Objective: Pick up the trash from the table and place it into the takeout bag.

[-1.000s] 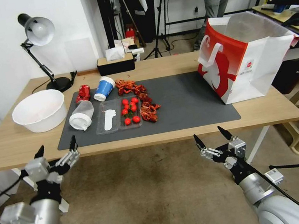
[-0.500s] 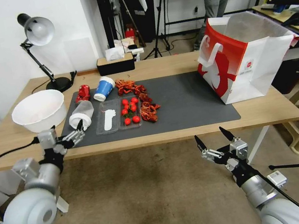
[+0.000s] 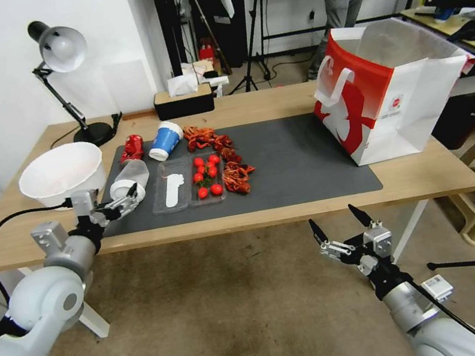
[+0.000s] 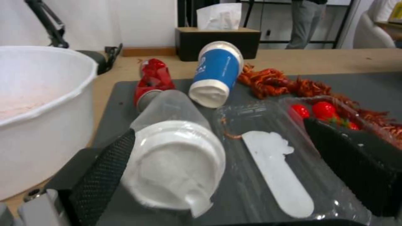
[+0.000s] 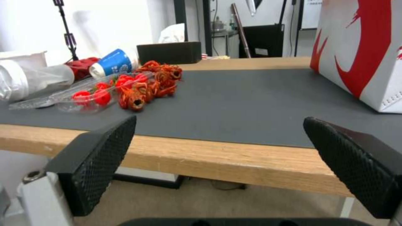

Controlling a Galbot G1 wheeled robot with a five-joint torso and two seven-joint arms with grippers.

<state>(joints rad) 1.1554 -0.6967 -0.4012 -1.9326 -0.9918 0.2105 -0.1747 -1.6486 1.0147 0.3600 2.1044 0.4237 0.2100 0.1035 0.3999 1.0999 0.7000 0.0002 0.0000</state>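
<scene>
A translucent white-lidded cup point(image 3: 130, 181) lies on its side at the dark mat's left end. My left gripper point(image 3: 123, 200) is open at its lid end. In the left wrist view the lid point(image 4: 176, 163) sits between the fingers point(image 4: 105, 169), close beside one of them. Behind it lie a crushed red can point(image 3: 132, 147) and a blue paper cup point(image 3: 165, 141), both on their sides. The takeout bag point(image 3: 384, 92) stands open at the table's point(image 3: 273, 102) right end. My right gripper point(image 3: 334, 219) hangs open in front of the table's front edge.
A clear tray of cherry tomatoes point(image 3: 207, 177) with its flipped lid lies beside the cup, and red crayfish shells point(image 3: 219, 157) are heaped next to it. A large white bowl point(image 3: 61, 174), a desk lamp point(image 3: 62, 55) and a tissue box point(image 3: 183, 99) stand left and behind.
My left arm has reached forward and down until its open fingers are at the lidded cup. The right gripper has barely moved.
</scene>
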